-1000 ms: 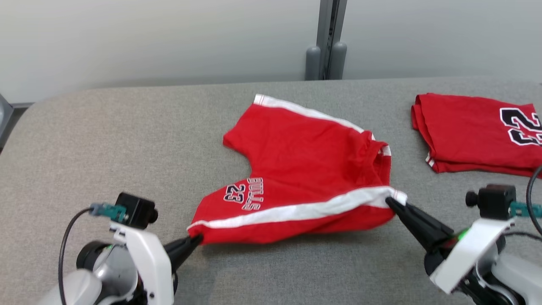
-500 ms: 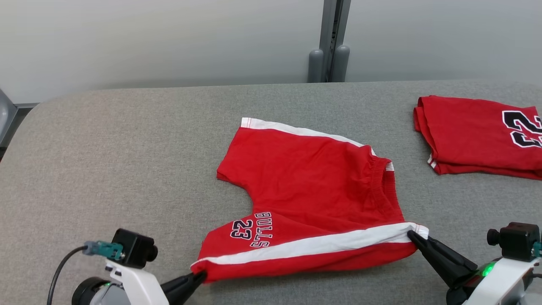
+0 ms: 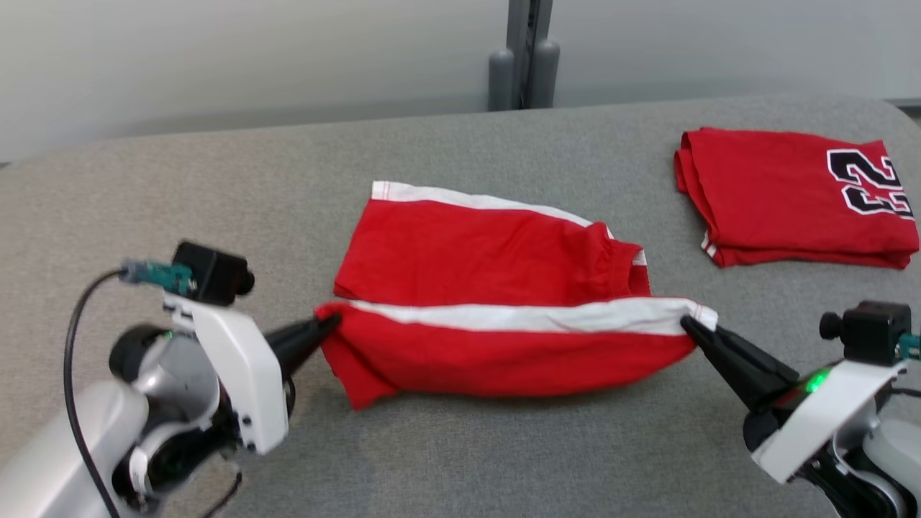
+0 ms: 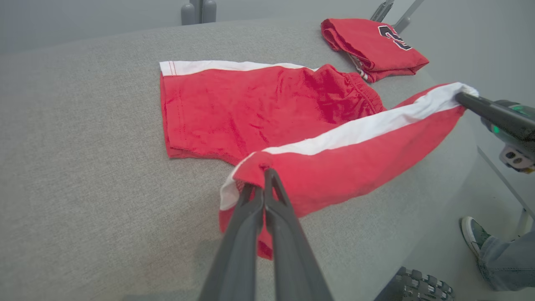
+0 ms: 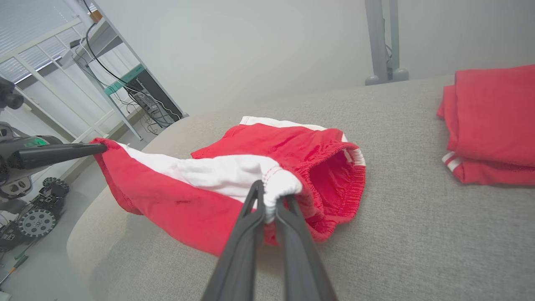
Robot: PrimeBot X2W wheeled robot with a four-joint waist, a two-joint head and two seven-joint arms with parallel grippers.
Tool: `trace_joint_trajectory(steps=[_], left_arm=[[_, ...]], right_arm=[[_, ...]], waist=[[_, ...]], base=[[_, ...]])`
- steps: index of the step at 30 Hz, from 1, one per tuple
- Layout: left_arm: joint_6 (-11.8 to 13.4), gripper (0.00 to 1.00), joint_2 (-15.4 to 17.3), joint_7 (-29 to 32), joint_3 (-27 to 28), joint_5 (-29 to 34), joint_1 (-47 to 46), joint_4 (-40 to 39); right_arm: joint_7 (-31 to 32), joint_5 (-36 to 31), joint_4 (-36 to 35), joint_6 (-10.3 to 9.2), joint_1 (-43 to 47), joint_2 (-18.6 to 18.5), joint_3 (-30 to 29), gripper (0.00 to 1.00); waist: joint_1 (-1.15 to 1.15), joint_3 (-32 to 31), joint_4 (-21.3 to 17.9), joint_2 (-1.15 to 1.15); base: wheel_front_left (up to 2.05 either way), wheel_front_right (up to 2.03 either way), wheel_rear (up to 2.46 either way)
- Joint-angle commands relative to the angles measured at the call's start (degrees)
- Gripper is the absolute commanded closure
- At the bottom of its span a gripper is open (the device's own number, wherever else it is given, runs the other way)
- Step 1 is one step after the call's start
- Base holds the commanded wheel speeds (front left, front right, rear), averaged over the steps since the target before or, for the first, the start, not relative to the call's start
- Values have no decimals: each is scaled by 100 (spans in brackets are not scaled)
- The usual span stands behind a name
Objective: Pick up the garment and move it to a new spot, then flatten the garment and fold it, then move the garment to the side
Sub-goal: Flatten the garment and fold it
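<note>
A: Where's the garment rn?
B: The red shorts w/ white side stripes sit mid-way across the grey fabric-covered table. The far leg lies flat on the cloth. The near leg is raised and stretched btw both grippers, white stripe along its top edge. Can't tell if its sagging lower edge touches the table.
A: And the left gripper?
B: Pinched tight on the hem corner at the shorts' left end. In the left wrist view the dark tips are together, red fabric bunched around them.
A: What about the right gripper?
B: Clamped on the white waistband corner at the right end. The right wrist view shows white cloth squeezed btw the two fingers, elastic waist opening just behind.
A: Anything else?
B: A folded red jersey w/ black-and-white number at far right, well apart from the shorts. A grey upright post stands behind the table's far edge. In the left wrist view there's a person's shoe on the floor beside the table.
</note>
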Motion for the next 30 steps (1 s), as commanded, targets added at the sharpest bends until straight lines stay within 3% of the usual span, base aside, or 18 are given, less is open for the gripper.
trace_joint_trajectory(steps=[1, 15, 23, 30], left_arm=[[-47, 100, -16, 10, 31, 68, -169, 88], [-438, 100, -536, 266, 52, 435, -2369, 1816], [-602, 100, -796, 176, 30, 653, -3277, 2872], [-722, 100, -981, 19, -50, 863, -3843, 3859]], right_arm=[[-31, 19, 49, 13, -109, 48, -19, 100], [-283, -40, 673, 13, -1267, 577, -131, 100], [-287, -364, 806, 10, -1535, 957, -631, 100], [-289, -506, 1182, 8, -1722, 1139, -653, 100]], waist=[[1, 195, -125, 0], [1, 1378, -594, 0], [1, 1806, -755, 0], [1, 2015, -821, 0]], base=[[0, 0, 0], [0, 0, 0], [0, 0, 0], [0, 0, 0]])
